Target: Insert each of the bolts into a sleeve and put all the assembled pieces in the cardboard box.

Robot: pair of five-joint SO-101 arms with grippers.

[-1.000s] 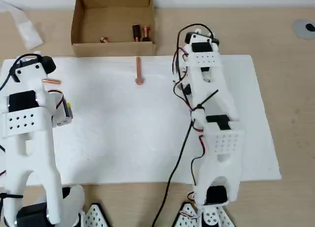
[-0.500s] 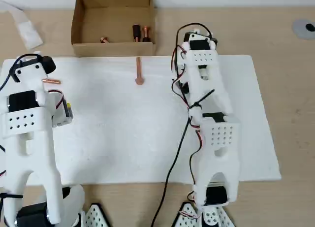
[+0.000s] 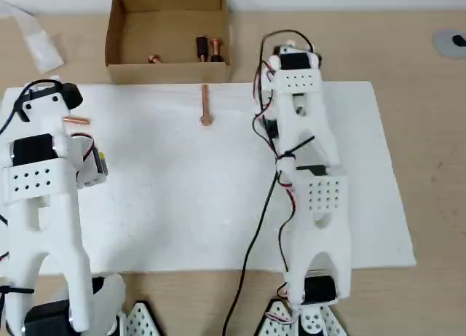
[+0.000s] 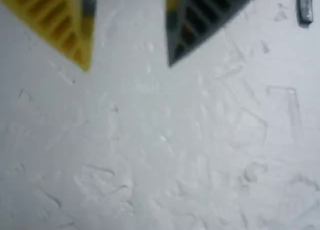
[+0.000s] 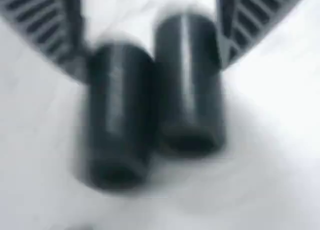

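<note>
1. Right wrist view: my right gripper [image 5: 150, 60] is spread wide and has hold of nothing. Two black sleeves lie on their sides btwn the jaws, touching: one sleeve [image 5: 117, 130] and the other sleeve [image 5: 190, 85]. Risk as I see it: if I close here I pinch both. They're round, so one prob. squirts out and rolls off, or I lift a pair that slips. I'd want just one btwn the jaws first.
2. Left wrist view: my left gripper [image 4: 129, 64] is also apart, w/ nothing in it, hanging over the bare white mat [image 4: 165, 155]. There's no bolt under it, so it can't feed a sleeve from where it is.
3. High view: the middle bolt [image 3: 206, 105] lies on the mat just in front of the cardboard box [image 3: 115, 37]. The side bolt [image 3: 76, 120] lies right by my left arm [image 3: 40, 183], so a careless swing could knock it. My right arm [image 3: 306, 132] reaches up near the box's right corner. In the box are a small copper piece [image 3: 153, 58] by the near wall and two dark pieces [image 3: 208, 48] side by side w/ copper ends. Those two look assembled, but I can't tell for sure.
</note>
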